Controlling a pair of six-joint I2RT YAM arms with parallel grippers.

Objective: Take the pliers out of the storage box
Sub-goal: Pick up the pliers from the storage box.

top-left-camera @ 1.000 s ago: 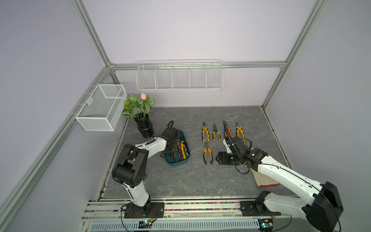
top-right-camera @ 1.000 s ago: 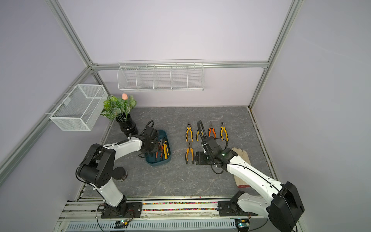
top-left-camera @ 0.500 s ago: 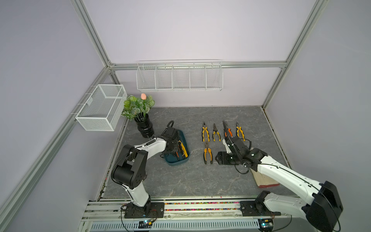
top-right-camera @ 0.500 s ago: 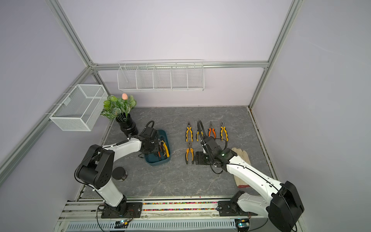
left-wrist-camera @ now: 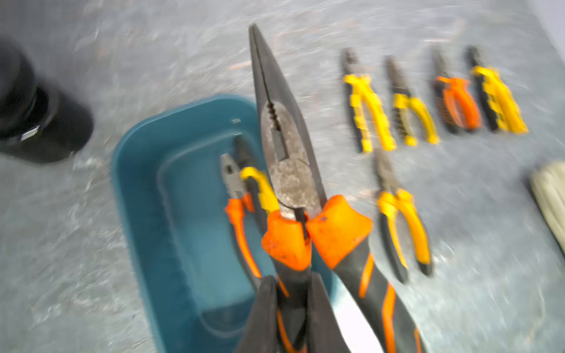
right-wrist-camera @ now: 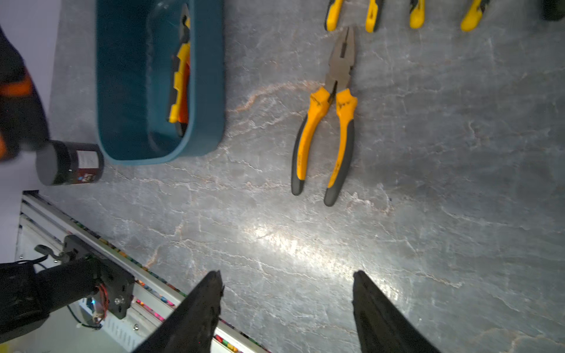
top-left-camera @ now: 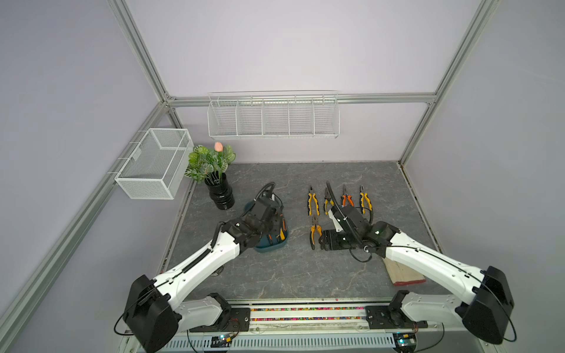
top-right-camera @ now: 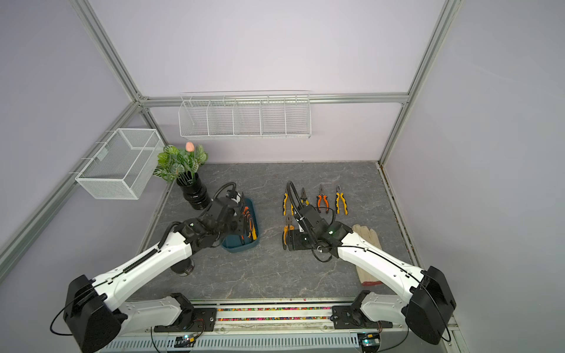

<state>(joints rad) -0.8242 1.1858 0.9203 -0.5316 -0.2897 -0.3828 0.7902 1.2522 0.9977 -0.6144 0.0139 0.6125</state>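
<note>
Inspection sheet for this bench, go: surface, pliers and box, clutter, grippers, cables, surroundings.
Surface: grey marbled table.
Job's things: teal box holds two pliers; five pliers lie on the table beside it; long-nosed pliers are held above the box.
Clutter: vase with plant, gloves, black can.
Grippers: left gripper jaws shut on one handle of the long-nosed pliers; right gripper open, holding nothing, over the table.
Cables: a black cable arches off each wrist.
Surroundings: two white wire baskets on the walls; metal frame.
</note>
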